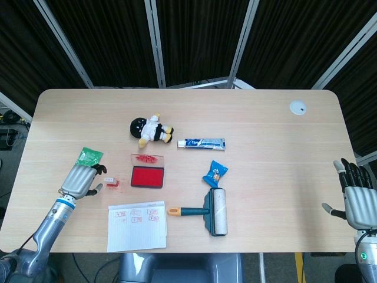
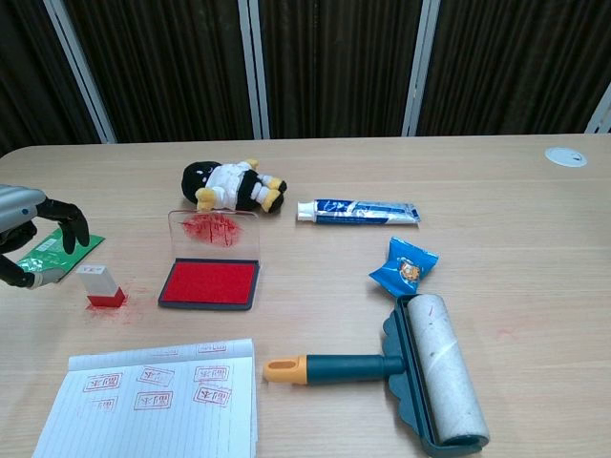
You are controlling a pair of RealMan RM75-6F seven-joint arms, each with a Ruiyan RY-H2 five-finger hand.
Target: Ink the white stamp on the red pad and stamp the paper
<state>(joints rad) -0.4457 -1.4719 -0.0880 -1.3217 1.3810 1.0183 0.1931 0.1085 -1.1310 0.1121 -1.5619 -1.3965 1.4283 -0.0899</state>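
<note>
The white stamp (image 1: 110, 181) (image 2: 99, 284) stands upright on its red base, left of the open red ink pad (image 1: 147, 176) (image 2: 210, 282). My left hand (image 1: 83, 178) (image 2: 36, 236) hovers just left of the stamp with fingers half curled, holding nothing and not touching it. The lined paper (image 1: 137, 225) (image 2: 158, 402), with several red prints, lies at the near table edge. My right hand (image 1: 357, 197) hangs open off the table's right edge and is absent from the chest view.
A green packet (image 1: 88, 157) (image 2: 50, 250) lies partly under my left hand. A plush doll (image 1: 150, 130), toothpaste tube (image 1: 201, 142), blue snack packet (image 1: 215, 172) and lint roller (image 1: 205, 211) occupy the middle. Red ink smears surround the stamp.
</note>
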